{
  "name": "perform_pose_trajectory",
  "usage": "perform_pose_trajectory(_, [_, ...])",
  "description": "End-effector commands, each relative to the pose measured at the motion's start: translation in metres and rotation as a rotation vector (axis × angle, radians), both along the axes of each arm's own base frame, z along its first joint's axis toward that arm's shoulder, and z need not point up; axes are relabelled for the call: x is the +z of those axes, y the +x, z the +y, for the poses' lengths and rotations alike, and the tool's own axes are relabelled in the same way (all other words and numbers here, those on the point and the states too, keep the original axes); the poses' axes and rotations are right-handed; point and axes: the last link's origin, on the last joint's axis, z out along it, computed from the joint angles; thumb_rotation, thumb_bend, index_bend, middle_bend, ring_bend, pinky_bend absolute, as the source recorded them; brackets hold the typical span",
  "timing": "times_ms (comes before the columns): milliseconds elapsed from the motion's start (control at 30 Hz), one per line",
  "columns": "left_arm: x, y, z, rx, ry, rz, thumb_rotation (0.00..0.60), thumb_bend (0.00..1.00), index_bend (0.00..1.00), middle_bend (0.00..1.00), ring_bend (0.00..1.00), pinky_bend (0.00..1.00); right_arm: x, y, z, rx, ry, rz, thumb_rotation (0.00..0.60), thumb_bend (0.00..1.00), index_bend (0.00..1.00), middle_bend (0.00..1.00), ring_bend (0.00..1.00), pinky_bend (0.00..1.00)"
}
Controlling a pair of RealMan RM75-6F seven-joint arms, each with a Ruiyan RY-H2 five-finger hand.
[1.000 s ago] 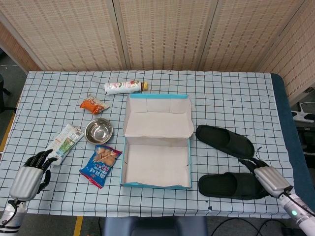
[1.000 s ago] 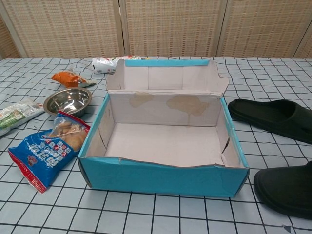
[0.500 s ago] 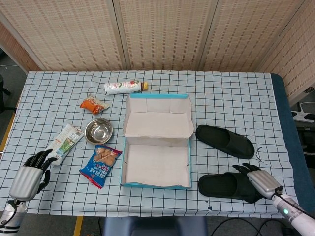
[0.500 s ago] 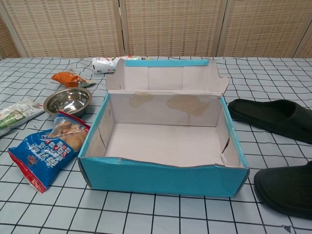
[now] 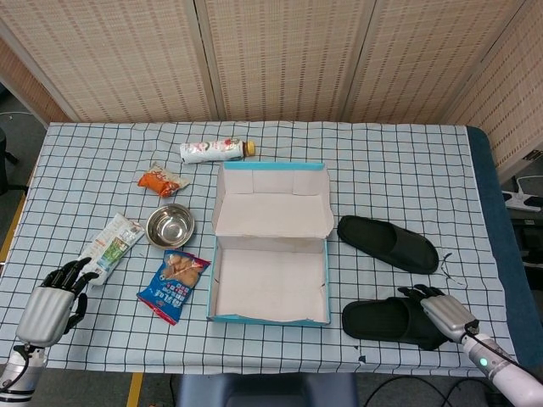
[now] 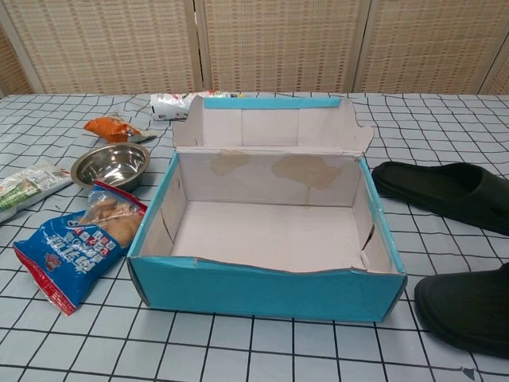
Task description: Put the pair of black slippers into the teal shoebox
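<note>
Right of the box [image 5: 270,254]: two black slippers, both flat on the cloth [image 5: 399,178], neither inside yet. Far slipper [image 5: 388,243] with long axis slanting away from the box, one end near the box's right wall, the other further right and nearer the front edge. Near slipper [image 5: 389,320] lying roughly parallel to the front edge, rounded end toward the box's front right corner, other end under the right hand [image 5: 439,310]. Right hand resting on that end with dark fingers spread over the slipper; cannot tell whether actually gripping. Left hand [image 5: 53,303] well left of the box at the front edge, fingers loosely apart, holding nothing.

Box open, teal outside, pale and bare inside, lid flap standing up at the back.

Underneath: white cloth with a dark grid over the table. Behind: woven folding screens [image 5: 280,55].

Left of the box: steel bowl [image 5: 170,225], blue snack bag [image 5: 174,285] just in front of it, orange packet [image 5: 159,181] behind it, white-green pouch [image 5: 111,245] further left. Behind the box's back left corner: bottle [image 5: 217,150] on its side.

Nothing lying between slippers and box.
</note>
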Motion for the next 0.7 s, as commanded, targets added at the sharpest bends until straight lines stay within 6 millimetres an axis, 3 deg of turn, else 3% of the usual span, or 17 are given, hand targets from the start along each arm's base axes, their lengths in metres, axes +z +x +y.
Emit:
perform_pose_trajectory(33, [0.000, 0.000, 0.000, 0.000, 0.001, 0.001, 0.600, 0.67, 0.30, 0.11, 0.15, 0.30, -0.002, -0.001, -0.001, 0.001, -0.011, 0.008, 0.600, 0.00, 0.02, 0.11, 0.00, 0.09])
perform_pose_trajectory(467, [0.001, 0.000, 0.000, 0.002, 0.001, -0.010, 0.600, 0.67, 0.30, 0.11, 0.15, 0.30, -0.011, -0.004, -0.001, -0.011, 0.001, 0.030, 0.600, 0.00, 0.04, 0.11, 0.00, 0.08])
perform_pose_trajectory(633, [0.003, 0.001, -0.001, 0.001, 0.004, -0.016, 0.600, 0.67, 0.30, 0.11, 0.15, 0.30, -0.012, -0.005, -0.003, 0.001, -0.020, 0.037, 0.600, 0.00, 0.15, 0.14, 0.00, 0.08])
perform_pose_trajectory(700, [0.003, 0.001, -0.001, 0.001, 0.006, -0.020, 0.600, 0.67, 0.30, 0.11, 0.15, 0.30, -0.012, -0.006, -0.005, 0.006, -0.038, 0.040, 0.600, 0.00, 0.21, 0.20, 0.03, 0.08])
